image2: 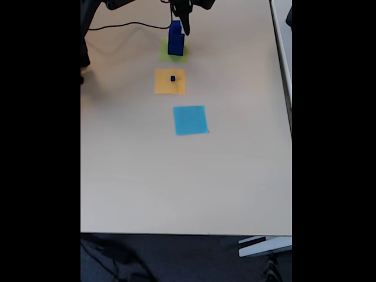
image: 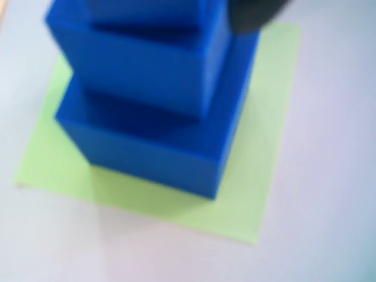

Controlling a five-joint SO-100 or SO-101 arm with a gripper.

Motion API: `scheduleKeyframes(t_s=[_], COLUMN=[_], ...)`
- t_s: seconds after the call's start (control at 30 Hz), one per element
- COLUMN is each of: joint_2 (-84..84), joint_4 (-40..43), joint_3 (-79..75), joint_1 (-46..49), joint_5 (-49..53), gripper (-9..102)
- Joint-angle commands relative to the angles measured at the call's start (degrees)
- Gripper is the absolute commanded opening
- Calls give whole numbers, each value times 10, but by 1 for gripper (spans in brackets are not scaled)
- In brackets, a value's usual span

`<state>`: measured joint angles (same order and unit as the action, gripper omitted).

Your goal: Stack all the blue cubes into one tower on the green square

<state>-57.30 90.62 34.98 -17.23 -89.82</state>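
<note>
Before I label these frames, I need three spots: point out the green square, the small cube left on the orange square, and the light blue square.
green square (image: 258, 200): wrist view, bare lower right part.
small cube (image2: 173, 78): fixed view, its top.
light blue square (image2: 190, 120): fixed view, its middle.

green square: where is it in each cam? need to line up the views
Wrist view: the green square spreads across the middle and lower part of the picture, under the stack of blue cubes.
Fixed view: green square sits at top centre of the table, above the orange square, peeking out around the stack's base.
Shared landmark: the blue cube stack standing on it.
</note>
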Motion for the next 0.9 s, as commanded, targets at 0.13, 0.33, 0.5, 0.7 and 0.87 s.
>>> scheduleKeyframes(t_s=[0.13,0.33,0.5,0.7,0.87], joint_2=[-25,-82,-178,-288,-364], joint_4=[-123,-175,-207,-191,-198], joint_3=[-58,-32,76,234,366], joint_1=[12,37,51,42,47], joint_5=[163,229,244,142,117], gripper=[35,33,32,30,30])
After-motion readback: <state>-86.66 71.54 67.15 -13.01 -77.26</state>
